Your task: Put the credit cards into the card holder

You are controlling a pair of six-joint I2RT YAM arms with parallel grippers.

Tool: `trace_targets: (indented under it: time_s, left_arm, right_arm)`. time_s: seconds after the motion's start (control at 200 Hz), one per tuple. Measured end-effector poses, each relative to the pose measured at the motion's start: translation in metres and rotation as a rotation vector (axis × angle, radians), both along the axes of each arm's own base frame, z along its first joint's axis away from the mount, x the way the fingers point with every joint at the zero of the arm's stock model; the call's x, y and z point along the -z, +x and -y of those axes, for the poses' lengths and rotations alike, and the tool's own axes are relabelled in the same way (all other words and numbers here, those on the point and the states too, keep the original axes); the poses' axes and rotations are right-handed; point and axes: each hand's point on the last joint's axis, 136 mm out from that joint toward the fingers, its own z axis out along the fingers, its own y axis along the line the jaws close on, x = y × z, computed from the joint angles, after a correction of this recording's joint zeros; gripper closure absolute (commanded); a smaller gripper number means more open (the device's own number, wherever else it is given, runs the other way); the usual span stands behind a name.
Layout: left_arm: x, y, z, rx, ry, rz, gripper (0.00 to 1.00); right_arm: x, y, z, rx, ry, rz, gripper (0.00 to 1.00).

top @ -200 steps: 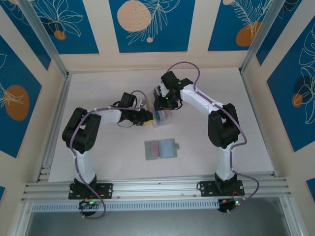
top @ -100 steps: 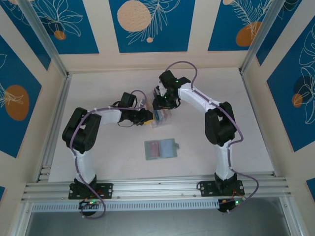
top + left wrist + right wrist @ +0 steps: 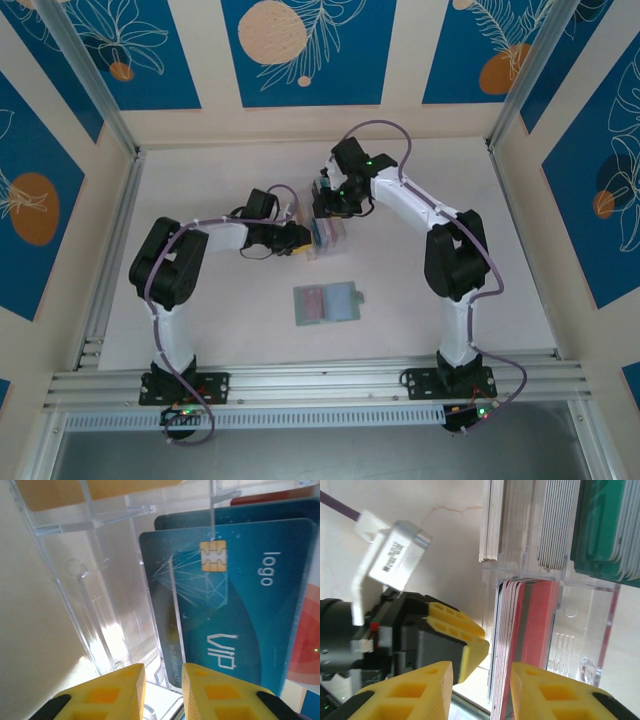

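The card holder (image 3: pixel 327 302) lies open on the table, showing pink and light-blue pockets, with no gripper near it. Behind it stands a clear slotted rack (image 3: pixel 331 241) full of credit cards. My left gripper (image 3: pixel 300 241) (image 3: pixel 163 692) is at the rack's left side, its fingers closed on the rack's clear edge; a teal VIP card (image 3: pixel 240 605) stands just beyond. My right gripper (image 3: pixel 325 207) (image 3: pixel 482 690) hangs open over the rack, its fingers either side of part of the red and pink card stack (image 3: pixel 535 625). Teal cards (image 3: pixel 605 525) fill another slot.
Grey-white cards (image 3: pixel 557 525) and cream cards (image 3: pixel 490 520) sit in the rack's other slots. The left gripper's yellow fingers (image 3: pixel 465 635) lie close beside my right gripper. Aluminium rails and patterned walls fence the table; free table lies in front of and beside the card holder.
The right wrist has shifted slightly back and right over the rack. The left arm, rack and card holder have stayed put.
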Motion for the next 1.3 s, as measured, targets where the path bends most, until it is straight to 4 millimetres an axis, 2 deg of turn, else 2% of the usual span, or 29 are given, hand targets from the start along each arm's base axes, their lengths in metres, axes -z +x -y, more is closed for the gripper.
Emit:
trace_targets:
  time_s: [0.105,0.29,0.48,0.925,1.3]
  left_arm:
    - [0.001,0.000,0.000,-0.002,0.001,-0.006,0.75]
    - [0.001,0.000,0.000,-0.003,-0.001,-0.006,0.75]
    - [0.001,0.000,0.000,-0.003,-0.001,-0.006,0.75]
    - [0.001,0.000,0.000,-0.003,-0.001,-0.005,0.75]
    - [0.001,0.000,0.000,-0.004,-0.001,-0.005,0.76]
  right_arm:
    - [-0.007,0.000,0.000,0.000,0.011,0.012,0.67]
    - [-0.006,0.000,0.002,0.006,-0.006,0.014,0.66]
    - [0.001,0.000,0.008,0.015,-0.067,0.019,0.62]
    - [0.026,-0.004,-0.003,-0.016,-0.148,-0.021,0.59]
    - [0.027,-0.008,-0.004,-0.024,-0.161,-0.031,0.63]
